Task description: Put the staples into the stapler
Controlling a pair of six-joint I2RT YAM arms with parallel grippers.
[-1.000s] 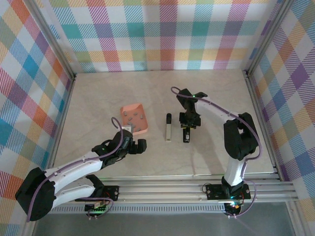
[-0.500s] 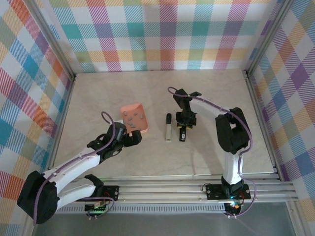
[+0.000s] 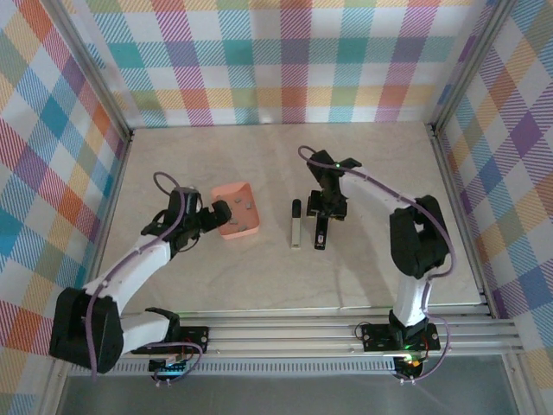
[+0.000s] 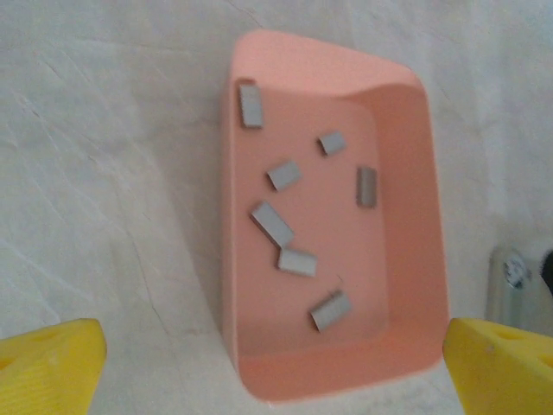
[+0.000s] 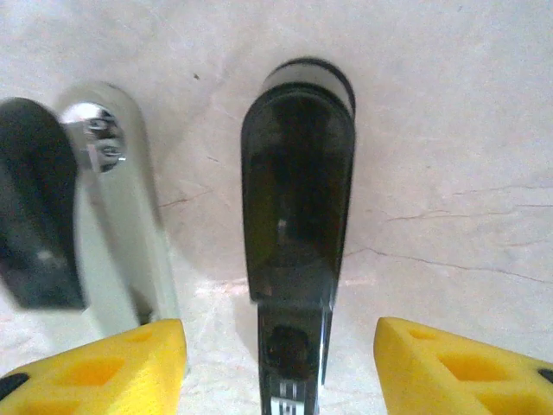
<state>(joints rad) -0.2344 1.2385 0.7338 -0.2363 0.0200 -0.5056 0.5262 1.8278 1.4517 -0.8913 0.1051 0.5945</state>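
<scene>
The staples (image 4: 283,175), 7 short grey strips, lie loose on the floor of the salmon-pink tray (image 4: 413,259). They do not share 1 direction. In the left wrist view the strips at the upper left and at the right stand roughly upright in the frame, and the others lie on slants. None touches another, except 2 near the middle that meet end to corner. The tray's long side runs up and down that frame. From above the tray (image 3: 233,230) sits left of centre on the table (image 3: 389,164).

The left gripper (image 4: 275,367) hangs at the tray's lower end, its jaws spread wide, with 1 yellow fingertip (image 4: 47,363) in each bottom corner of the frame.

The black stapler (image 5: 298,199) lies right of centre from above, its long axis running up and down the frame. In the right wrist view its rounded end points to the top. A silver bar with a black end (image 5: 121,216) lies parallel just to its left.

The right gripper (image 5: 285,363) straddles the stapler's narrow lower end, jaws parted with a gap on both sides.
</scene>
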